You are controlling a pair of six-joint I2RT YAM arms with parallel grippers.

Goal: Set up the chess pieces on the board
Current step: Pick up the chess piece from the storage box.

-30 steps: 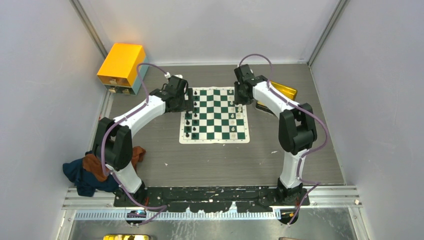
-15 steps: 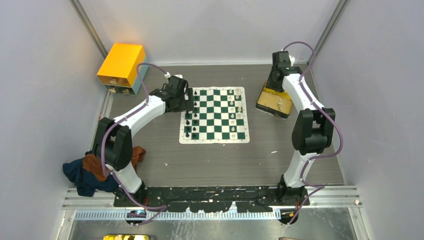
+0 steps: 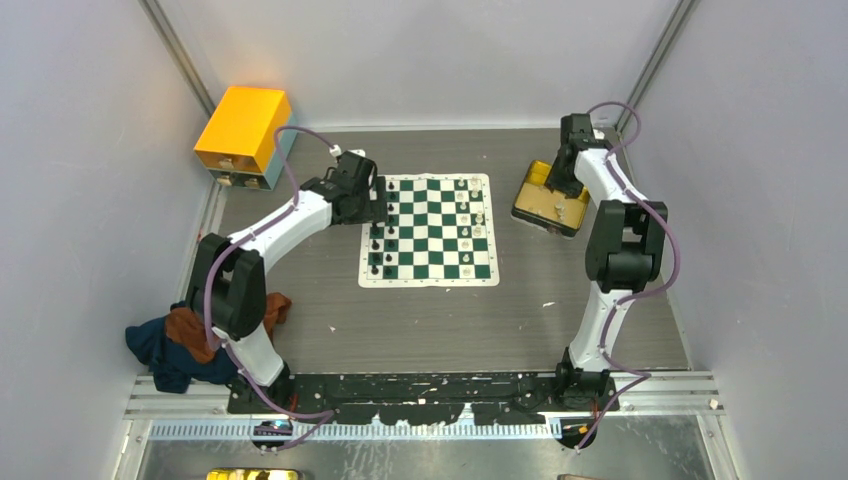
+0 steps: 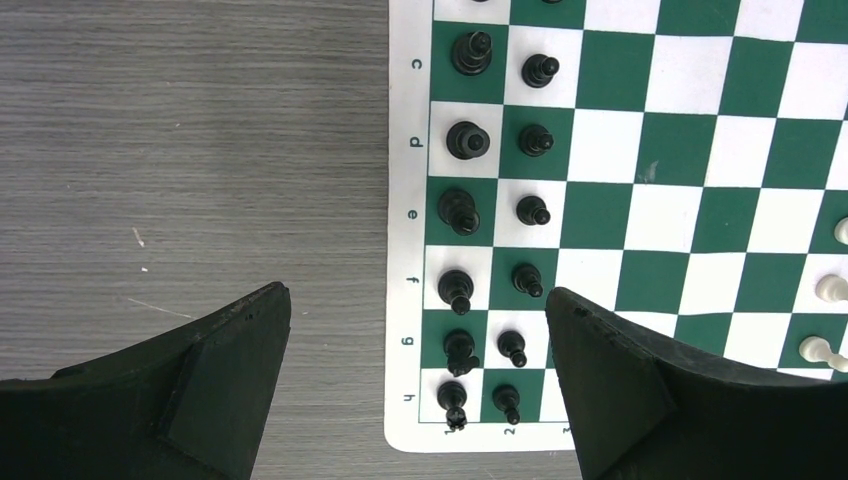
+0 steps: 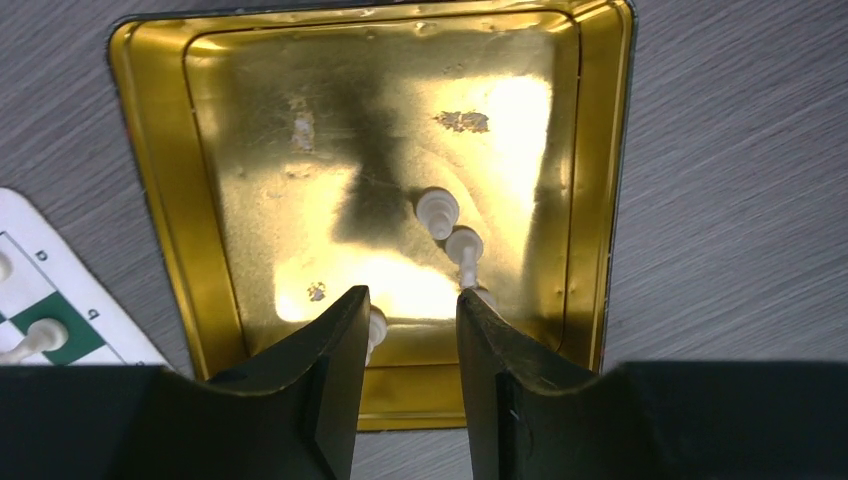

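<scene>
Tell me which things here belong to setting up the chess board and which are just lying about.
For the job: the board, black chess pieces standing on it, white chess pieces on it, more white pieces in the gold tray.
Just lying about: the orange-yellow box, the heap of cloth.

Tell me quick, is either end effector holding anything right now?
Left end effector: wide open, empty, above the board.
Right end effector: open, nothing gripped, over the yellow tray.

Soft even light overall, board looks crisp. Tray has hot glare patches and a dark shadow mid-floor.
</scene>
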